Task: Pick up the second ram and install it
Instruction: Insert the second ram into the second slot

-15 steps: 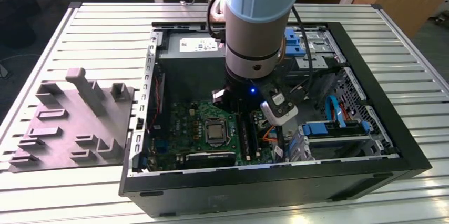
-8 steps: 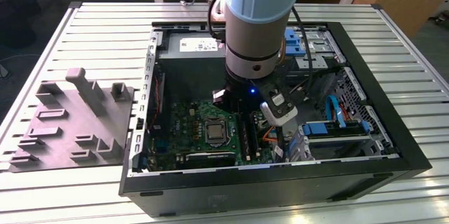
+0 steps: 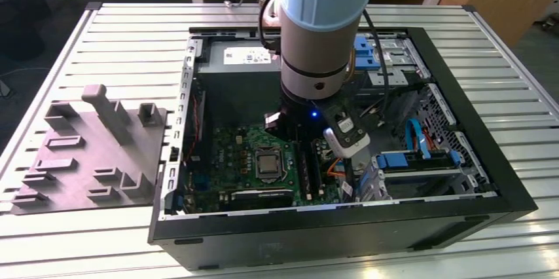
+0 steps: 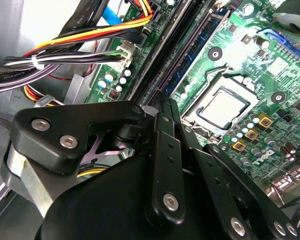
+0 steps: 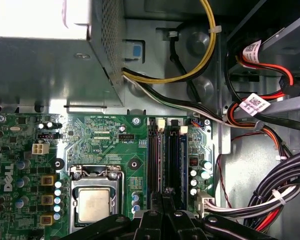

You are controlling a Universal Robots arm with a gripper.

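First wrist view has the gripper (image 5: 166, 193), jaws together and any load hidden, over the black memory slots (image 5: 153, 155); a square, even downward press seems best.

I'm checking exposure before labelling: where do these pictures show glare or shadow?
First wrist view: one face of the grey metal power supply box is blown out white. Second wrist view: the black gripper is dark against the green motherboard. Exterior view: the black computer case is dim inside.

Lab: slatted workbench (image 3: 114, 43), opened computer case (image 3: 511, 190).
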